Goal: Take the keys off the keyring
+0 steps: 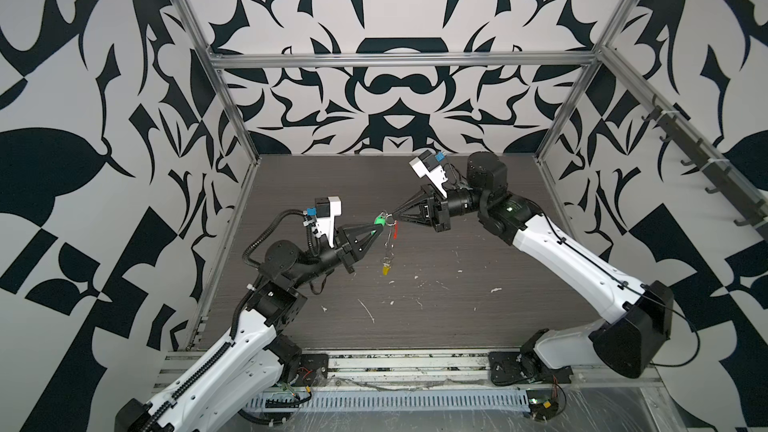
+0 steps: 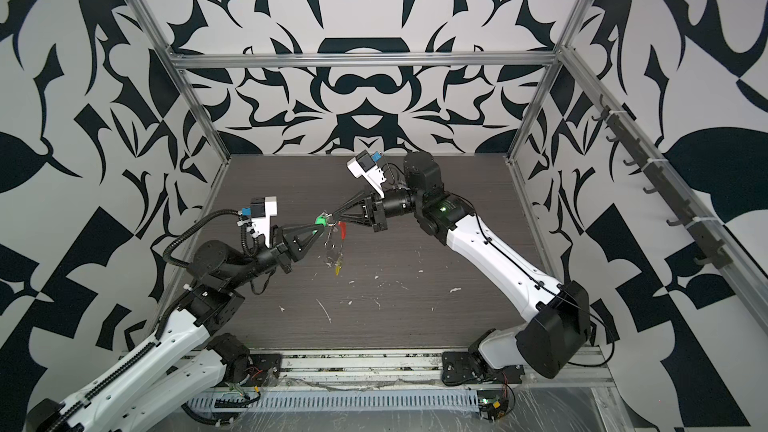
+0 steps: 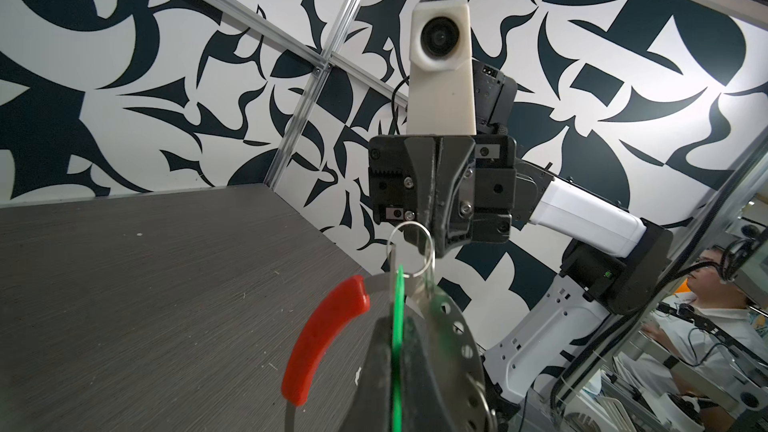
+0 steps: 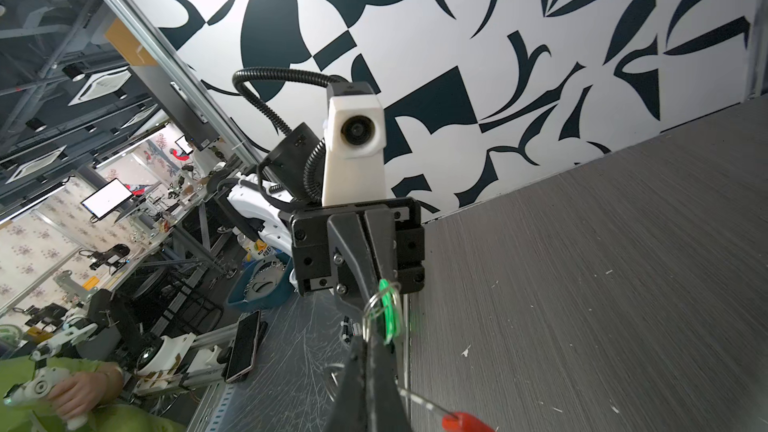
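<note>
Dark wood-grain table (image 1: 457, 326) lies well below the green key (image 1: 378, 221), held in the air with the keyring (image 1: 389, 245). My left gripper (image 1: 375, 227) is clamped on the green key's head. My right gripper (image 1: 394, 216), just beside it, is pinched shut on the keyring at a small silver ring (image 3: 411, 249). The yellow key (image 1: 386, 270) dangles below the green key. I should hold the ring steady and thread the key round its coil slowly, never yanking.

Dark wood-grain table (image 1: 436, 326) w/ white flecks (image 1: 368, 311), b/w patterned walls (image 1: 395, 89), alu frame (image 1: 399, 61).
</note>
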You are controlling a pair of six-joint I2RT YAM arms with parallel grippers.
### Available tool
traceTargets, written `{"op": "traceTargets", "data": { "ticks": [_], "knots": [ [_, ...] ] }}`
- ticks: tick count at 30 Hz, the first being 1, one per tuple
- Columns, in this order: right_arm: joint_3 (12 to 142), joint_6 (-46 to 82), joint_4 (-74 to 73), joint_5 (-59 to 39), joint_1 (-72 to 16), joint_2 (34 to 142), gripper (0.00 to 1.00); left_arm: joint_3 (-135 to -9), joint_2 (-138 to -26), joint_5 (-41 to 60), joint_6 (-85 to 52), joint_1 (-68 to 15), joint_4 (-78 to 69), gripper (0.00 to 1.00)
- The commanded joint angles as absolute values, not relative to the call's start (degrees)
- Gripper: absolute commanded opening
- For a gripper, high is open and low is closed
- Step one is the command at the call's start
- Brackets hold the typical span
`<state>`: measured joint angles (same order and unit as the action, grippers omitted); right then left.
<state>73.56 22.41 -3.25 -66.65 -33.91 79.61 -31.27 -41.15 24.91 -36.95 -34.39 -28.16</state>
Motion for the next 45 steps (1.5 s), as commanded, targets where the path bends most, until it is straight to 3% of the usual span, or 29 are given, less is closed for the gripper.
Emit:
{"op": "traceTargets", "data": {
  "ticks": [1, 22, 31, 45],
  "knots": [
    [71.9, 28.2, -12.5, -62.6, -33.6, 77.2, 0.00, -30.0, -39.1, 20.8, -36.0, -34.1, -25.1, 0.00],
    [67.7, 39.6, -23.6, -49.8, -33.6, 78.4, 0.00, -28.0, -35.0, 14.4, -35.6, -34.1, -20.2, 0.00],
    [68.3, 38.4, -23.2, -55.4, -33.8, 79.5, 0.00, -28.3, -35.0, 14.8, -35.6, -34.1, -20.2, 0.00],
    [67.0, 35.8, -21.1, -55.2, -34.2, 78.2, 0.00, -32.3, -35.3, 16.0, -34.2, -34.1, -17.1, 0.00]
  ]
}}
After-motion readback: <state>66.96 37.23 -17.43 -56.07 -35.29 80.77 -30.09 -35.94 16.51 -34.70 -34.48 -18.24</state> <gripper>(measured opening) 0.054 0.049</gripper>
